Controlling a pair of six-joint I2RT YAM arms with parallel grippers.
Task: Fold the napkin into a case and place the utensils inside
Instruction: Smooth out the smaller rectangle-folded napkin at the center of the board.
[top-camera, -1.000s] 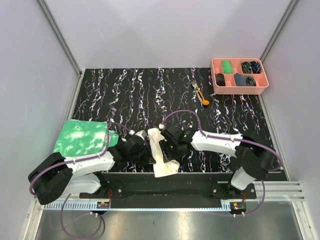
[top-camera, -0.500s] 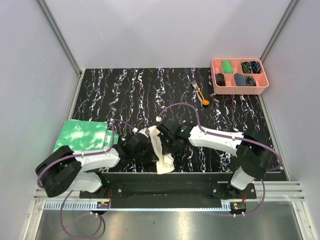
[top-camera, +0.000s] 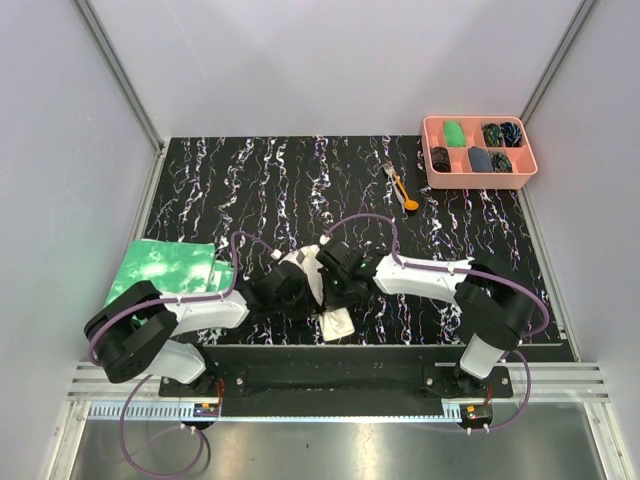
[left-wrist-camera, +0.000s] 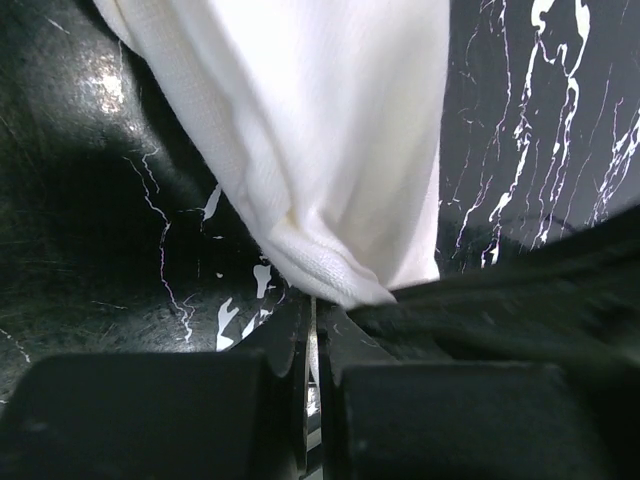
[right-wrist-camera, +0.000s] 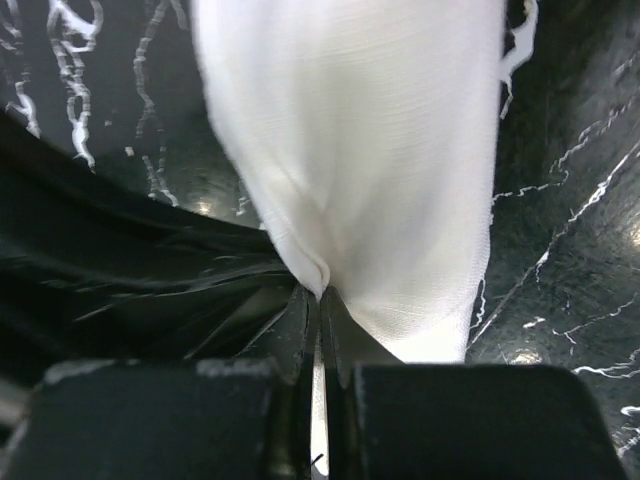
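Here, a limp, bunched cream-white napkin (left-wrist-camera: 320, 150)

The cream-white napkin (top-camera: 336, 323) is hanging bunched, pinched between the left hand (left-wrist-camera: 310, 335) and right hand (right-wrist-camera: 318, 305) near the bench's (top-camera: 250, 190) front edge, while the orange-handled utensils (top-camera: 401, 188) are lying together toward the back, just right of centre.

I'm getting soft, even overhead light on the top cam, so the bench (top-camera: 250, 180) is showing hardly any shadow and everything's looking sharp. Wrist cams are struggling more: the napkin (left-wrist-camera: 320, 140) is nearly blowing out white up close, the glossy black surface is throwing small glare spots, and the left pincer (left-wrist-camera: 312, 335) and right pincer (right-wrist-camera: 318, 315) are sitting dark and blurry.
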